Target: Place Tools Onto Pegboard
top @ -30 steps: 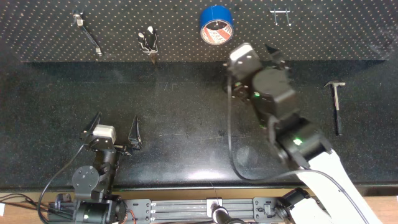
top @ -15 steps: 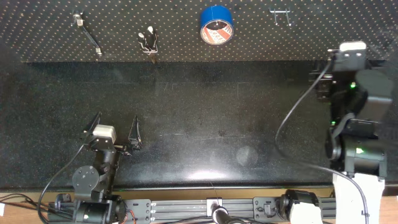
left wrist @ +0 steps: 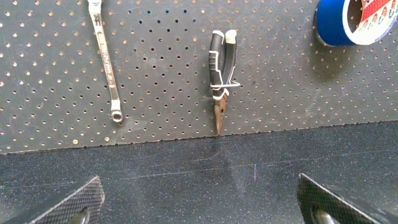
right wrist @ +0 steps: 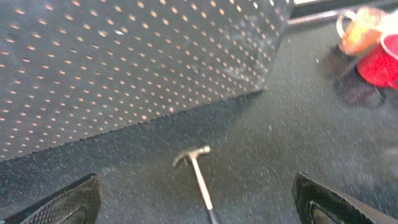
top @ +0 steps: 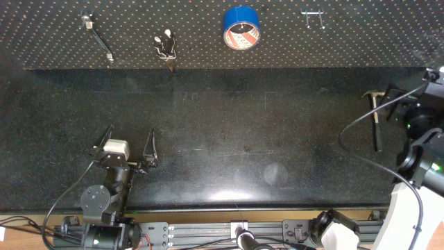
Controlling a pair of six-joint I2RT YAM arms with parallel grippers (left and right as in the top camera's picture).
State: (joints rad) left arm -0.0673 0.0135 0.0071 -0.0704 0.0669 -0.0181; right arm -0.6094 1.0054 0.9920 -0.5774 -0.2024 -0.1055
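Jaws wide apart on both arms, I see. Left gripper (left wrist: 199,190) faces the pegboard (left wrist: 280,93) with hung pliers (left wrist: 222,62), wrench (left wrist: 106,56) and blue tape (left wrist: 336,25). Right gripper (right wrist: 196,186) faces the hammer (right wrist: 200,176), lying flat on the table (right wrist: 280,143).

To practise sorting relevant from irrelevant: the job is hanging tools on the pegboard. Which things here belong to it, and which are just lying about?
Belong to the job: hammer lying on the table; pegboard; empty hook; hung wrench, pliers, tape roll.

Lying about: red mug; blurred cup beside it.
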